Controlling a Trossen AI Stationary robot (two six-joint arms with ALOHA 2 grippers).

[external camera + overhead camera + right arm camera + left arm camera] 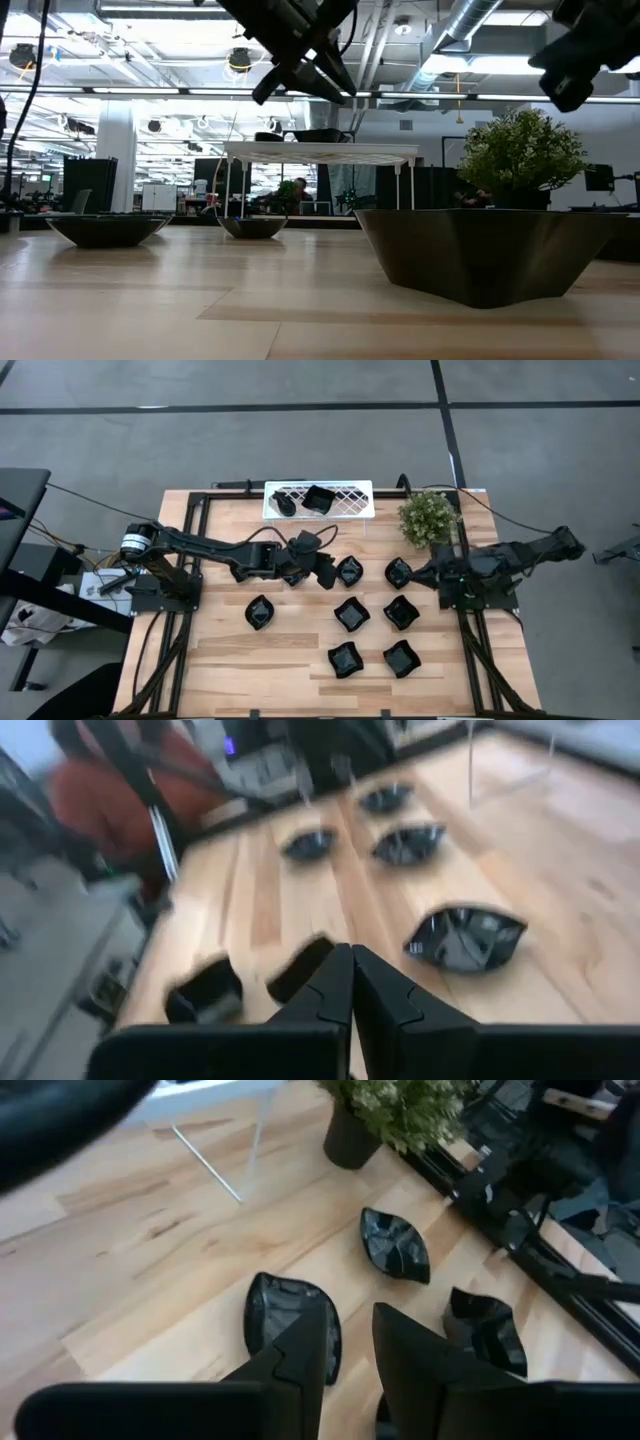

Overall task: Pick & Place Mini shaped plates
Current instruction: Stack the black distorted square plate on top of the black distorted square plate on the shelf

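L gripper [322, 568] part open and empty mid-frame; take a mini plate [328, 572] and carry it level up to white rack [355, 508] at top centre; R gripper [350, 982] clenched empty, moving at right.

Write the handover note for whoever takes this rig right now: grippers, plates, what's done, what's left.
Left gripper: raised over the table just in front of the white rack, jaws part open, empty.
Right gripper: shut, empty, moving near the plant.
Done: two mini plates lie on the rack.
Left: nine plates on the table in front of the rack, two partly under the left arm.
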